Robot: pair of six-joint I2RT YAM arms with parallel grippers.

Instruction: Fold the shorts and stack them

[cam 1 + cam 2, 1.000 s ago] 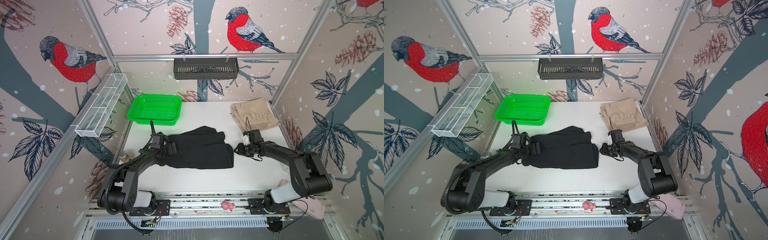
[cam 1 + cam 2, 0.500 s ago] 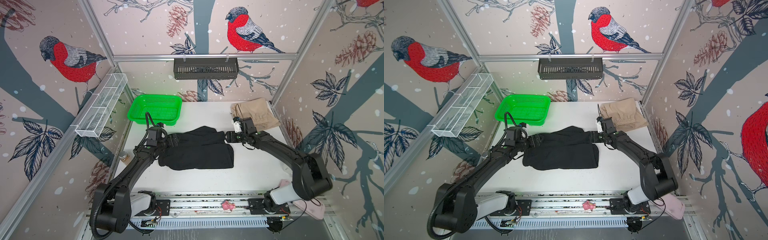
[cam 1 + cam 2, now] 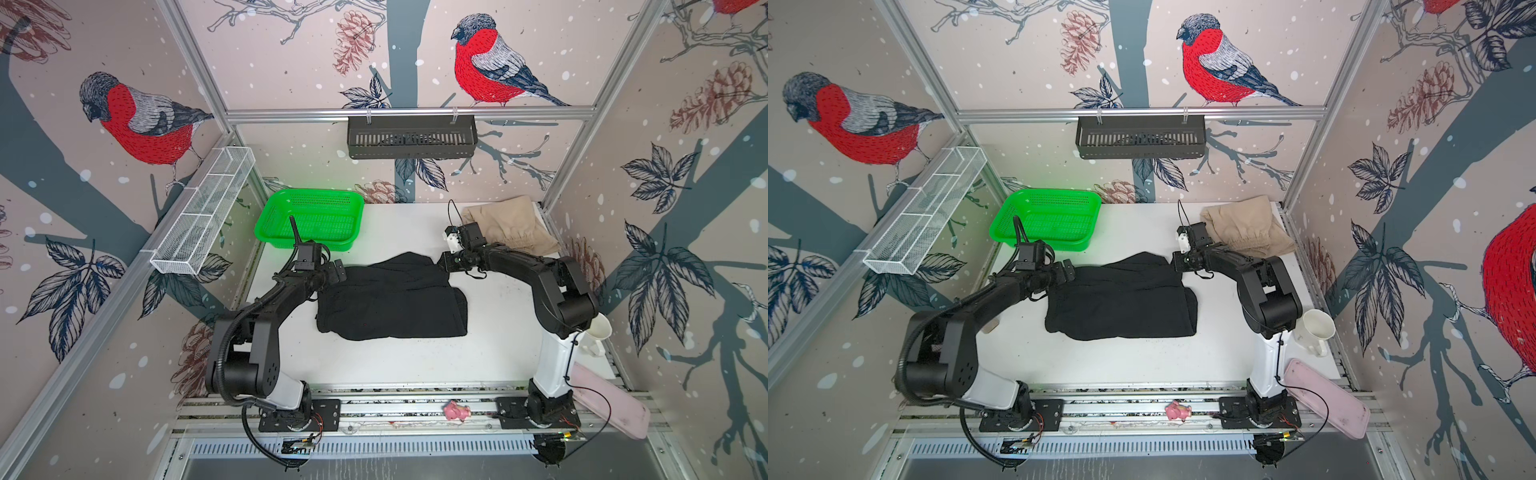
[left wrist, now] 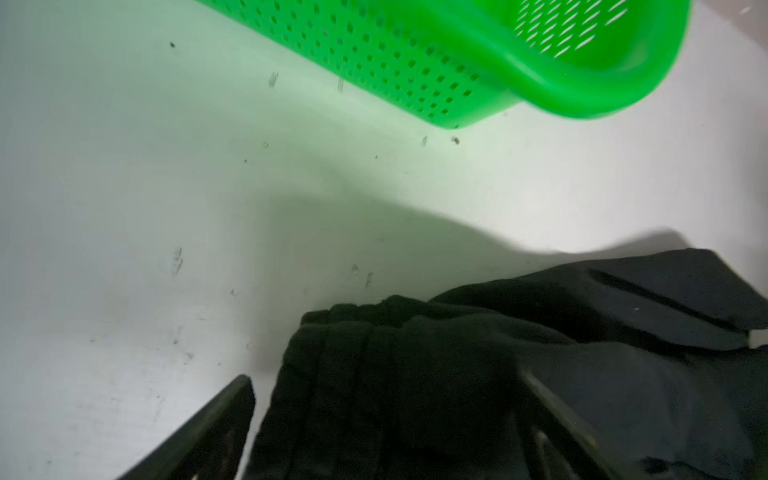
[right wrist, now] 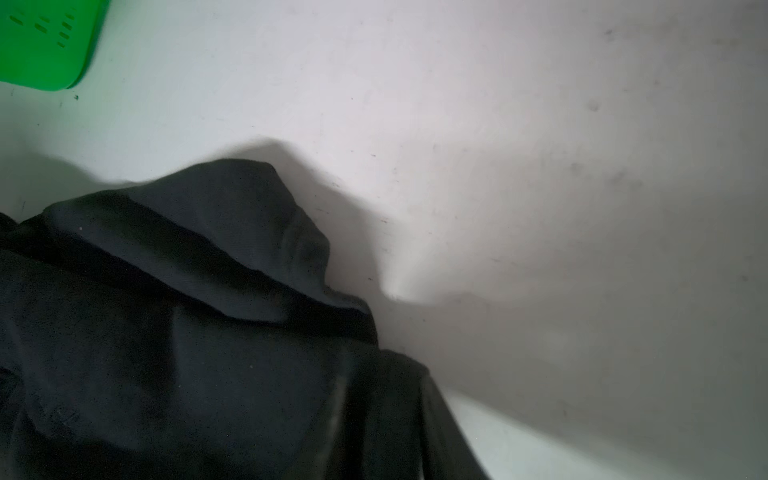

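Note:
The black shorts (image 3: 390, 301) (image 3: 1121, 303) lie folded in the middle of the white table. My left gripper (image 3: 336, 270) (image 4: 386, 378) stands open at their far left corner, and its fingers (image 4: 224, 415) straddle the gathered black edge (image 4: 374, 374). My right gripper (image 3: 442, 262) (image 5: 382, 374) is at the far right corner, closing on a fold of the black cloth (image 5: 208, 291). The beige shorts (image 3: 509, 226) (image 3: 1246, 228) sit bunched at the back right, behind the right arm, untouched.
A green basket (image 3: 311, 220) (image 4: 457, 62) stands at the back left, close behind the left gripper. A white mug (image 3: 596, 332) and a pink flat case (image 3: 606, 403) lie at the front right. A small pink toy (image 3: 456, 411) rests on the front rail.
The right gripper moved from the table right of the black shorts up to their far right corner and is closing on the cloth. The left gripper shifted to the far left corner, staying open.

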